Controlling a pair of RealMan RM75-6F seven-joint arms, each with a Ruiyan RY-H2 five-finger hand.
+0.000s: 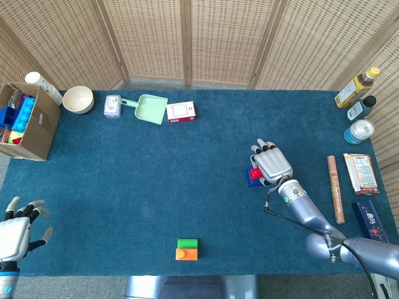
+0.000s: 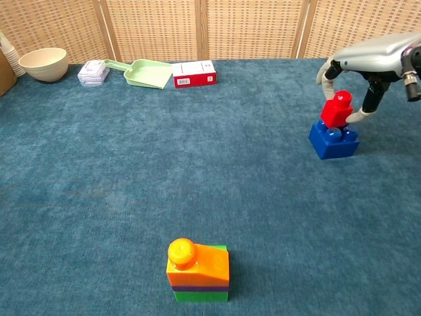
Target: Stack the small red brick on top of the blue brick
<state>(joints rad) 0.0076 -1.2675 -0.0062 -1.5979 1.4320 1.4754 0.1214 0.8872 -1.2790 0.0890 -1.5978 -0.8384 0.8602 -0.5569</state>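
Observation:
The small red brick is pinched in my right hand directly over the studs of the blue brick, tilted a little and touching or nearly touching its top. From the head view most of the red brick shows at the right hand's left, with edges of the blue brick peeking out around it. My left hand hovers open, fingers spread, at the near left corner of the table, holding nothing.
A green, purple and orange brick stack stands near the front edge. At the back are a bowl, a clear box, a green dustpan and a red-white box. Bottles and packets line the right edge; a cardboard box sits far left.

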